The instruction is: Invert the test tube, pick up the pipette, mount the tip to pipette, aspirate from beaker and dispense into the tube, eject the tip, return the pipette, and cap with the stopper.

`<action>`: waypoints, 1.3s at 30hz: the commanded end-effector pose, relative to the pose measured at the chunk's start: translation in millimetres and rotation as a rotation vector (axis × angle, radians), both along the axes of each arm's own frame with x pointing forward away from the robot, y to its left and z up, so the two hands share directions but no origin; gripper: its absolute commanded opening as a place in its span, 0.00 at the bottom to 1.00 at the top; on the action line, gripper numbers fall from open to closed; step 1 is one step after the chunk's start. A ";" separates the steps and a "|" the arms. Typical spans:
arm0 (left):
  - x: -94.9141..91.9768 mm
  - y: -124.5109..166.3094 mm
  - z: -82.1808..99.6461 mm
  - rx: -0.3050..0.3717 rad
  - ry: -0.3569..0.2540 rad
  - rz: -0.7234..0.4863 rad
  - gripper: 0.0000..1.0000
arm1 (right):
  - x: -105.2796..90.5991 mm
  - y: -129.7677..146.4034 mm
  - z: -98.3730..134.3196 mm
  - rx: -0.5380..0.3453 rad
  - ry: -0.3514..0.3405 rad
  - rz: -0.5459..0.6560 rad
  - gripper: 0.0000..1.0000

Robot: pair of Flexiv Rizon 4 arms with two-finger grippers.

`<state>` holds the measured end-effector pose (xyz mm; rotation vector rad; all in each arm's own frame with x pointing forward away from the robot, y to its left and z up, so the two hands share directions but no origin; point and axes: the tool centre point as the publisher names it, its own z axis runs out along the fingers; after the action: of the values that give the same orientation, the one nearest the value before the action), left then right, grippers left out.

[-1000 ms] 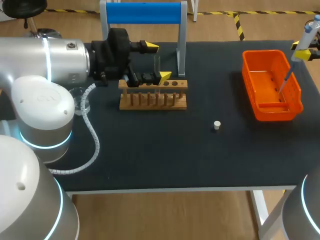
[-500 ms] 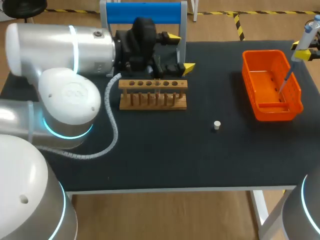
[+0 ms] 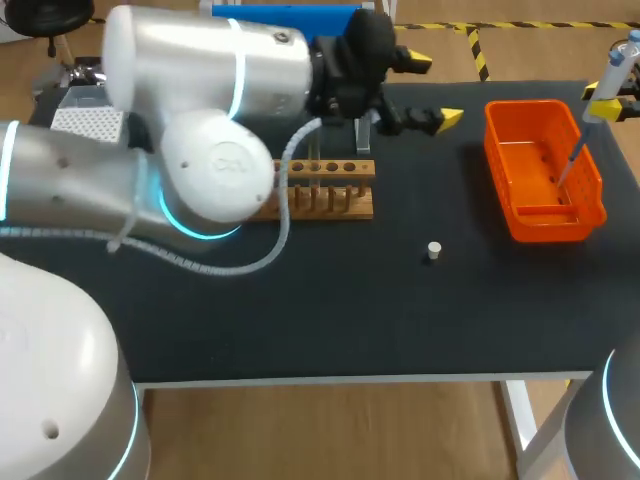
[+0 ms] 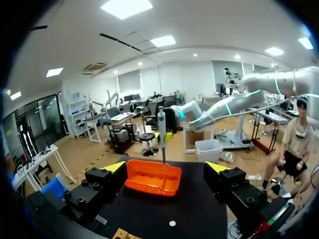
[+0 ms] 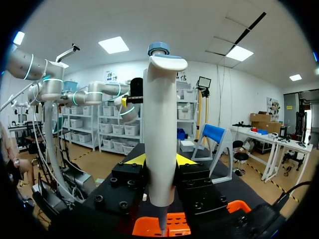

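My right gripper (image 3: 606,97) is shut on the white pipette (image 3: 598,100), holding it upright with its tip (image 3: 568,165) down inside the orange bin (image 3: 592,180). From the right wrist the pipette (image 5: 160,144) stands between the fingers of the right gripper (image 5: 160,160). Open and empty, my left gripper (image 3: 430,90) hangs beyond the wooden rack (image 3: 345,190), facing the bin. The left wrist view has the left gripper (image 4: 165,169) ahead of the bin (image 4: 139,185) and pipette (image 4: 161,129). A white stopper (image 3: 433,250) lies on the mat. My left arm hides the beaker.
A blue-topped pipette stand (image 3: 290,14) rises behind the rack at the table's back edge. A white perforated tip box (image 3: 85,125) sits at the far left. My left arm spans the left half of the black mat (image 3: 400,310).
My left arm has swung right and up from the rack toward the orange bin, its gripper open throughout. The right arm and the pipette have not moved.
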<state>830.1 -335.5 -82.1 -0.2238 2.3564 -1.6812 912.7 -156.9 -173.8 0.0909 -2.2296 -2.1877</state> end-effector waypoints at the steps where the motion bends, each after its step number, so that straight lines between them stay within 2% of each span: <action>1: 20.6 -66.8 -9.7 0.016 0.000 0.003 1.00 | 1.6 -1.9 0.2 -0.001 0.001 0.006 0.00; 9: 26.8 -95.4 -5.7 0.018 -0.003 0.002 1.00 | 1.6 -1.9 0.2 -0.001 0.001 0.006 0.00; 25: 36.4 -131.9 -2.4 0.016 0.017 0.016 1.00 | 1.6 -1.9 0.2 -0.001 0.001 0.006 0.00; 26: 37.3 -133.9 -1.7 0.014 0.017 0.013 0.90 | 1.6 -1.9 0.2 -0.001 0.001 0.006 0.00; 28: 38.5 -138.4 0.4 0.008 0.013 0.006 0.49 | 1.6 -1.9 0.2 -0.001 0.001 0.006 0.00; 30: 39.5 -142.4 2.0 0.006 0.006 -0.013 0.00 | 1.6 -1.9 0.2 -0.001 0.001 0.006 0.00; 39: 40.1 -144.2 2.6 0.003 0.002 -0.024 0.00 | 1.6 -1.9 0.2 -0.001 0.001 0.006 0.00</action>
<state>868.7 -480.9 -78.0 -0.2058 2.3721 -1.6773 912.7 -156.8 -173.8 0.0910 -2.2295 -2.1877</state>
